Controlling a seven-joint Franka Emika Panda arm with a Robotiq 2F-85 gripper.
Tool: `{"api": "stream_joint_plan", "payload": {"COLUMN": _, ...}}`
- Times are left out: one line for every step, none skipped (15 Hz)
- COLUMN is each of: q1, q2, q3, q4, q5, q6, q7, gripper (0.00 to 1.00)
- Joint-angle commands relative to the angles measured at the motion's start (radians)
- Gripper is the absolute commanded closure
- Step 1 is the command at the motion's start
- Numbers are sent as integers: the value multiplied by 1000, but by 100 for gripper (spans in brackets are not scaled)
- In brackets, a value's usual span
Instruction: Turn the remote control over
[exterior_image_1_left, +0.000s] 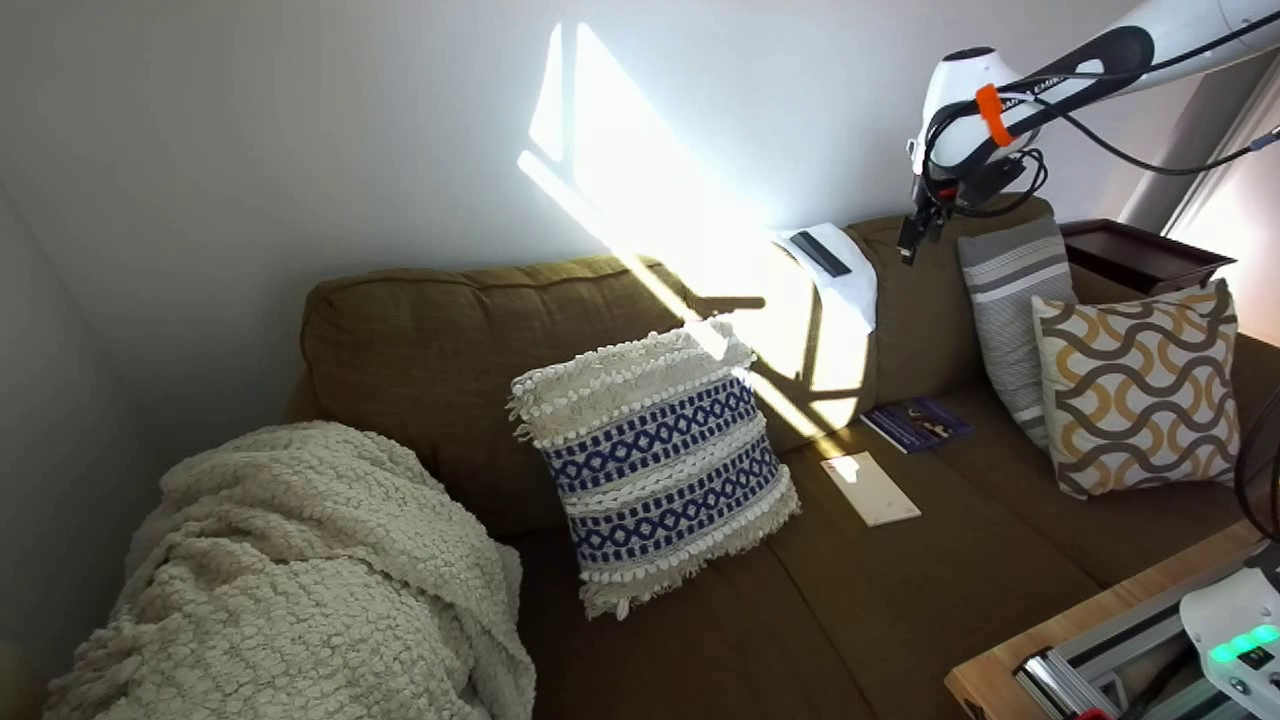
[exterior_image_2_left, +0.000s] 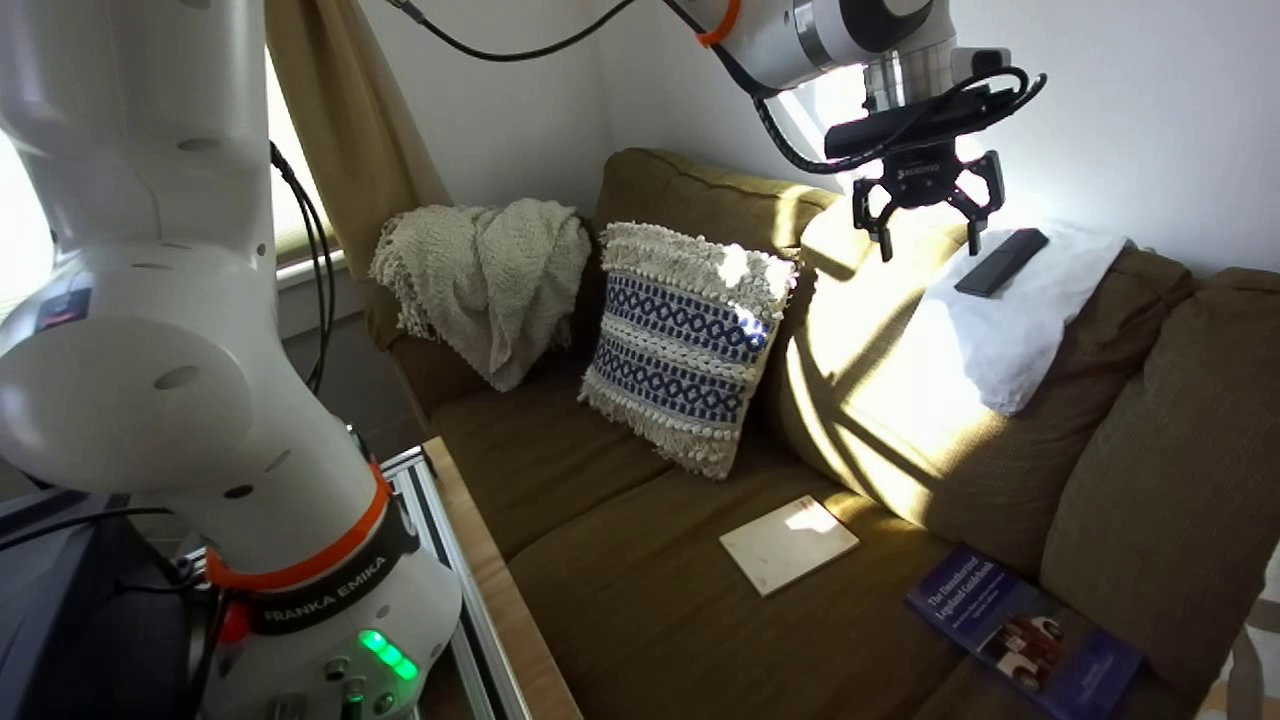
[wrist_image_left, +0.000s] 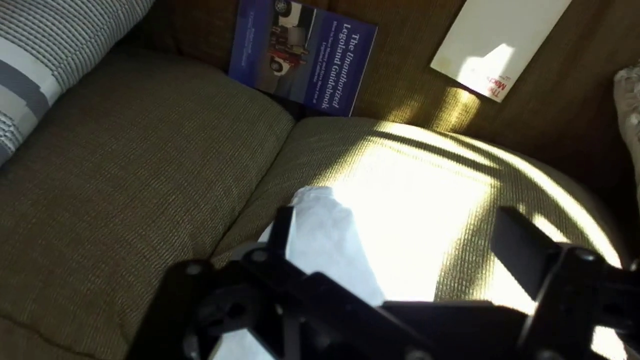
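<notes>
The remote control is a slim dark grey bar (exterior_image_1_left: 820, 253) lying on a white cloth (exterior_image_1_left: 852, 300) draped over the top of the sofa back. Both also show in the other exterior picture, the remote control (exterior_image_2_left: 1002, 262) lying slantwise on the cloth (exterior_image_2_left: 1010, 350). My gripper (exterior_image_2_left: 930, 252) is open and empty, held in the air above the sofa back, apart from the remote control. It also shows high over the sofa back in an exterior view (exterior_image_1_left: 920, 245). In the wrist view the open fingers (wrist_image_left: 397, 220) frame part of the cloth (wrist_image_left: 325, 235) and sunlit sofa; the remote control is not visible there.
A purple book (exterior_image_2_left: 1025, 635) and a white book (exterior_image_2_left: 790, 545) lie on the seat. A blue-and-white cushion (exterior_image_2_left: 690, 340) leans on the sofa back. A patterned cushion (exterior_image_1_left: 1140, 390) and striped cushion (exterior_image_1_left: 1020, 310) stand at the sofa's end. The wall rises behind; sunlight glares.
</notes>
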Motion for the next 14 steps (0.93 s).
{"api": "stream_joint_plan", "payload": {"q1": 27, "q2": 137, "q3": -16, "q4": 149, "q5": -79, "q6": -76, "q7": 47, "gripper": 0}}
{"api": "stream_joint_plan", "payload": {"q1": 38, "q2": 163, "q3": -22, "q4": 176, "q5": -95, "q6": -92, "q7": 72, "gripper": 0}}
{"api": "stream_joint_plan", "payload": {"q1": 48, "q2": 192, "q3": -30, "q4": 200, "q5": -112, "q6": -99, "q7": 100, "gripper": 0}}
{"api": "stream_joint_plan", "payload": {"q1": 58, "q2": 217, "q3": -38, "q4": 226, "q5": -129, "q6": -116, "q7": 124, "gripper": 0}}
{"api": "stream_joint_plan", "payload": {"q1": 63, "q2": 243, "q3": -44, "q4": 252, "q5": -141, "q6": -125, "q7": 143, "gripper": 0}}
{"api": "stream_joint_plan", "payload": {"q1": 68, "q2": 266, "q3": -49, "q4": 276, "q5": -149, "q6": -132, "q7": 162, "gripper": 0}}
{"api": "stream_joint_plan", "payload": {"q1": 75, "q2": 292, "q3": -55, "q4": 304, "q5": -157, "q6": -142, "q7": 178, "gripper": 0}}
{"api": "stream_joint_plan", "payload": {"q1": 80, "q2": 314, "q3": -64, "q4": 329, "q5": -177, "q6": -136, "q7": 183, "gripper": 0}}
{"api": "stream_joint_plan", "payload": {"q1": 86, "q2": 336, "q3": -72, "q4": 356, "q5": -185, "q6": -138, "q7": 202, "gripper": 0}}
{"api": "stream_joint_plan", "payload": {"q1": 90, "q2": 361, "q3": -82, "q4": 389, "q5": -196, "q6": -137, "q7": 214, "gripper": 0}}
{"api": "stream_joint_plan", "payload": {"q1": 94, "q2": 384, "q3": -89, "q4": 416, "q5": -202, "q6": -138, "q7": 225, "gripper": 0}}
{"api": "stream_joint_plan", "payload": {"q1": 89, "q2": 407, "q3": -87, "q4": 444, "q5": -195, "q6": -135, "q7": 219, "gripper": 0}}
{"api": "stream_joint_plan", "payload": {"q1": 80, "q2": 338, "q3": -69, "q4": 356, "q5": -177, "q6": -107, "q7": 198, "gripper": 0}}
{"api": "stream_joint_plan", "payload": {"q1": 81, "q2": 358, "q3": -73, "q4": 379, "q5": -177, "q6": -106, "q7": 199, "gripper": 0}}
